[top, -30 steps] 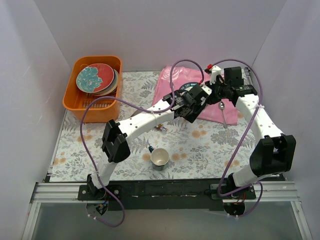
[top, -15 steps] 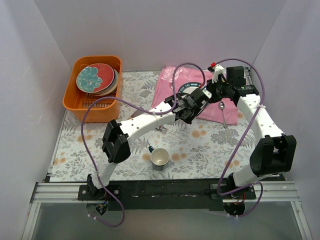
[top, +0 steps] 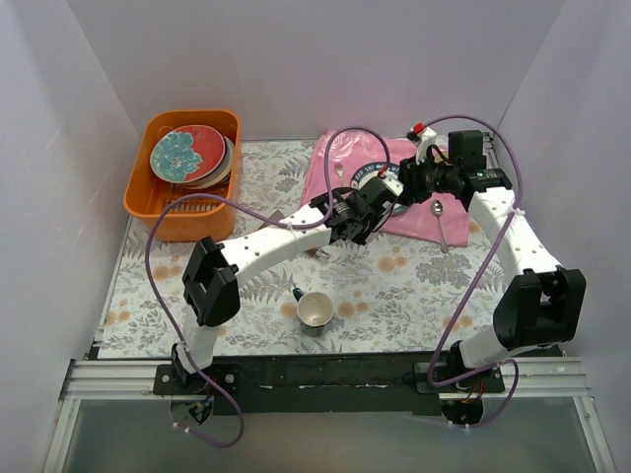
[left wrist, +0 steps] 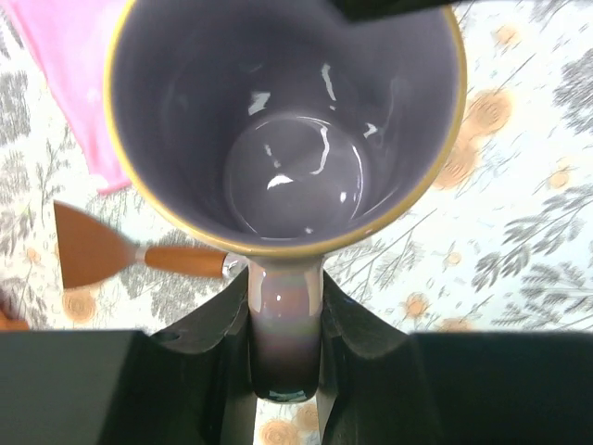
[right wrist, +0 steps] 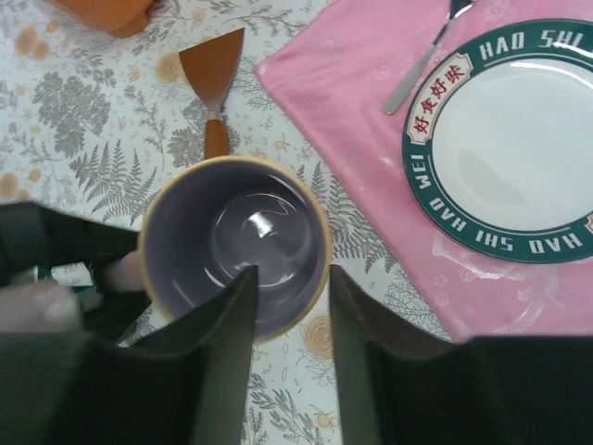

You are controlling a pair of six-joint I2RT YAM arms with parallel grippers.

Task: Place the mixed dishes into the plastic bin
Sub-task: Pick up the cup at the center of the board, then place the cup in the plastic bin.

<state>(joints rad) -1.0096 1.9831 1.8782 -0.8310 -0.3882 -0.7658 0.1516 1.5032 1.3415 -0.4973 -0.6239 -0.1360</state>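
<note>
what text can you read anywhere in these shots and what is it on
"HAO SHI": upper rim of the green-rimmed white plate, right wrist view.
"HAO WEI": lower left of the same rim.
"好食好味": red-edged label on the rim's left side, as best it reads.
Letters along the lower rim are upside down.
In the top view the plate's lettering is too small to read.
The lilac mug bears none.

Right fingers (right wrist: pixel 222 357) opened off lilac mug (left wrist: pixel 287 139) rim; left fingers (left wrist: pixel 206 338) closed on its handle.
</note>
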